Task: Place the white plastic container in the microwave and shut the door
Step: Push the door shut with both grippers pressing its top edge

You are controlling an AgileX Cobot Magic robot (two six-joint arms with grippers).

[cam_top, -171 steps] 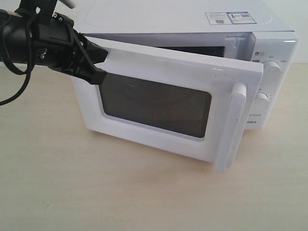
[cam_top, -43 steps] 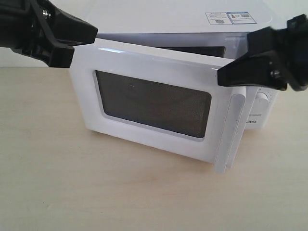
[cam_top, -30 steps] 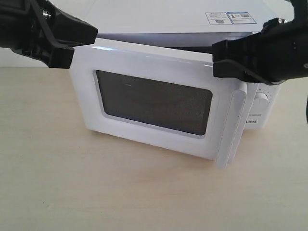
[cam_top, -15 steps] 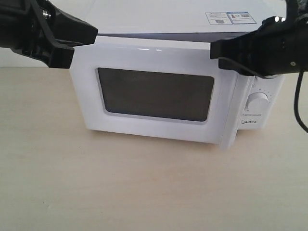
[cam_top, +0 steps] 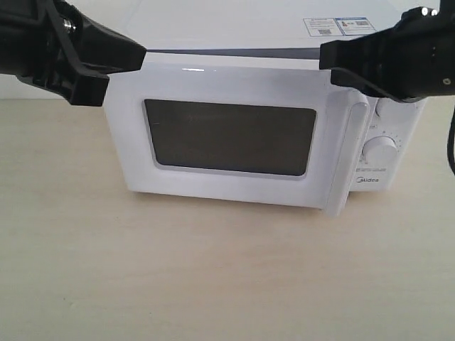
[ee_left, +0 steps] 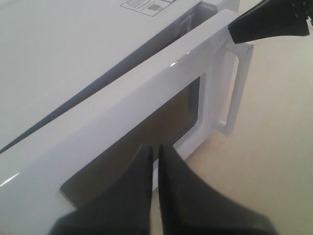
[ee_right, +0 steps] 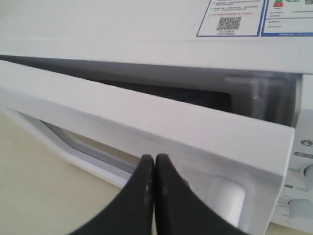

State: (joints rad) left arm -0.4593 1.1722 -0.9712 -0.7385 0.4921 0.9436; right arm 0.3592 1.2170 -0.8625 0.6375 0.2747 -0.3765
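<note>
Since earlier the white microwave door (cam_top: 227, 85) has swung from plainly ajar to almost flush, and the right gripper (cam_top: 323, 58) has followed it in; its black fingers (ee_right: 139, 196) are pressed together on nothing, tips at the door's upper corner above the vertical white bar handle (cam_top: 348, 153), though actual contact is hard to judge; the left gripper (cam_top: 141, 54) has its fingers (ee_left: 127, 196) closed to a hairline slit, empty, by the door's upper hinge-side corner; a dark gap between the door's top and the white boxy microwave (cam_top: 234, 25) shows in the right wrist view; the white plastic container appears in no view, and the dark mesh window (cam_top: 229, 136) hides the cavity, so whether it lies inside cannot be told; one round white dial (cam_top: 379, 150) shows clearly; the blue-and-white stickers (cam_top: 338, 26) on top are too small to read; the oven stands on a pale wood-grain table (cam_top: 213, 277); both arms enter the exterior view from its upper corners, cut off by the frame, fingers pointing inward toward each other.
</note>
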